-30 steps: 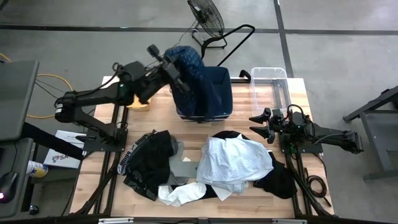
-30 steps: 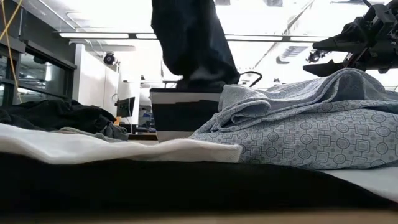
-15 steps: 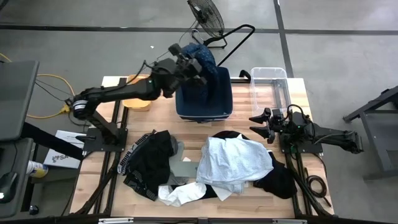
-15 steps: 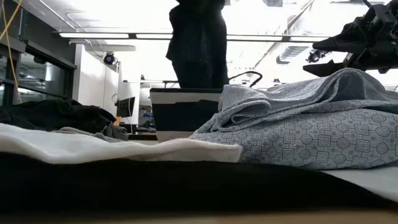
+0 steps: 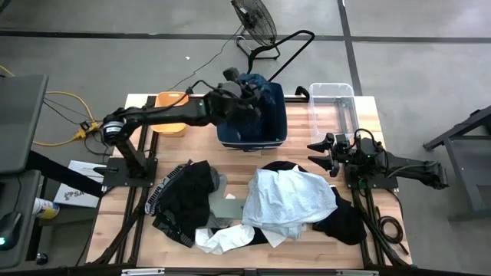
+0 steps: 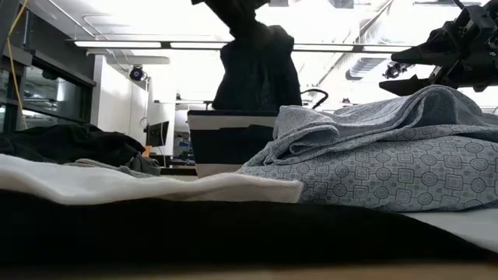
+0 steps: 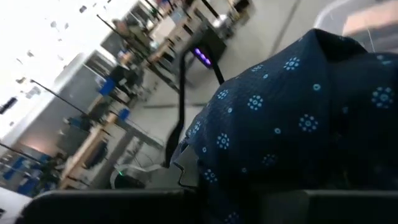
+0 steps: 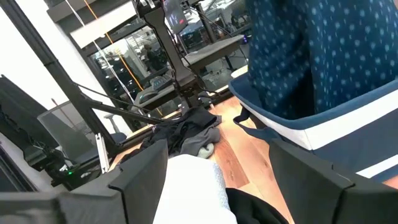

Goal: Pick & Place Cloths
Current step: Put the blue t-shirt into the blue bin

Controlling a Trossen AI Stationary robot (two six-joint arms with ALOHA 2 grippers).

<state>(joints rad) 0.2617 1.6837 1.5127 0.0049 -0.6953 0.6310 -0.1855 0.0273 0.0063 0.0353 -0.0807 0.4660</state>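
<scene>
My left gripper (image 5: 244, 93) is over the navy bin (image 5: 253, 130) at the table's far middle, shut on a navy cloth with pale blue dots (image 5: 258, 86). The cloth also shows in the low view (image 6: 257, 70) and covers the right of the left wrist view (image 7: 292, 124). My right gripper (image 5: 321, 153) waits open and empty at the table's right, beside the pile. A pale blue patterned cloth (image 5: 295, 198) lies on black cloth (image 5: 347, 222). A black cloth (image 5: 184, 195), a grey one (image 5: 227, 207) and a white one (image 5: 226, 238) lie near the front. My left gripper holds the navy dotted cloth by its upper end (image 7: 249, 180), coming from the table's left above the bin. The cloth itself hides the place of contact. The cloth hangs bunched below the gripper (image 6: 233, 12), and its lower part (image 6: 253, 97) goes down into the navy bin.
An orange bin (image 5: 170, 111) stands at the far left and a clear plastic bin (image 5: 332, 103) at the far right, on either side of the navy bin. A fan (image 5: 255, 19) stands on the floor behind the table. Bare wood shows along the left edge (image 5: 126, 215).
My left gripper has swung toward the table's right, from left of the navy bin to over it, and gone down. The navy dotted cloth has travelled with it and sunk lower, its hanging part going into the bin.
</scene>
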